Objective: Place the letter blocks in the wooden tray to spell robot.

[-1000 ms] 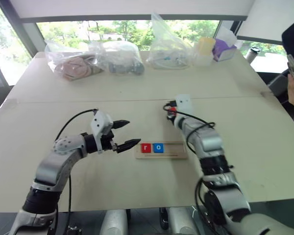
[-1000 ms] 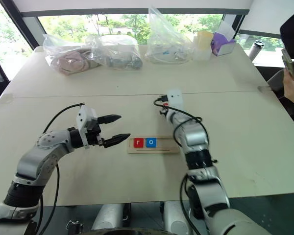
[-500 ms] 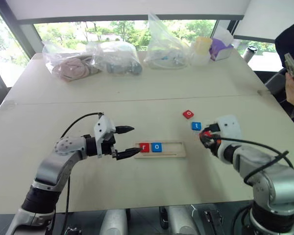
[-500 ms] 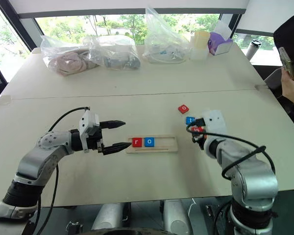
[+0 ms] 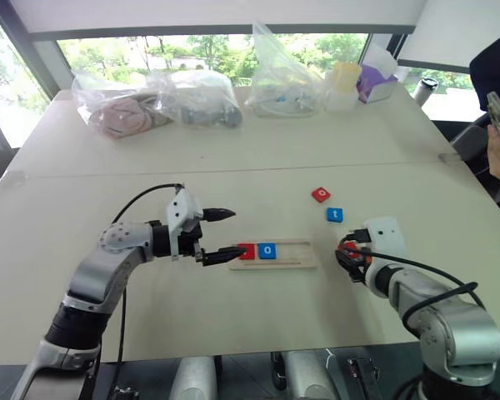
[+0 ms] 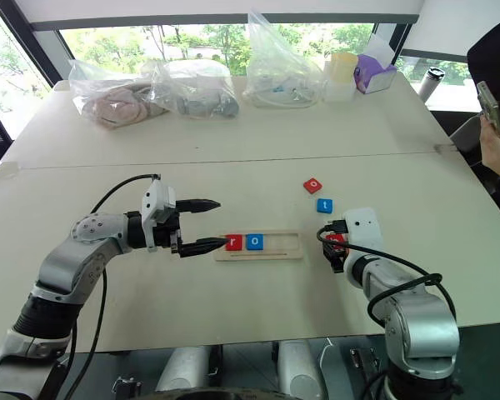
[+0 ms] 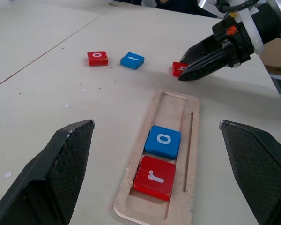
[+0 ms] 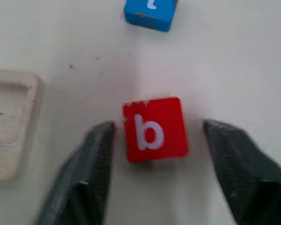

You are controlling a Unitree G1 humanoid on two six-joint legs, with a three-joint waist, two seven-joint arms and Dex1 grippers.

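In the head views, the wooden tray (image 5: 272, 252) sits at the middle of the frame with the red r block (image 5: 247, 251) and blue o block (image 5: 267, 250) in its left end, the left gripper (image 5: 222, 235) spread wide at that end, while the red o block (image 5: 320, 194) and blue t block (image 5: 334, 215) lie loose up and to the right. In the left wrist view, the tray's far slots are bare. In the right wrist view, the right gripper (image 8: 154, 154) stands spread around the red b block (image 8: 154, 129), lying on the table mid-frame just beside the tray's end; the b step seems in hand, and next the fingers must close on it squarely and carry it to the third slot.
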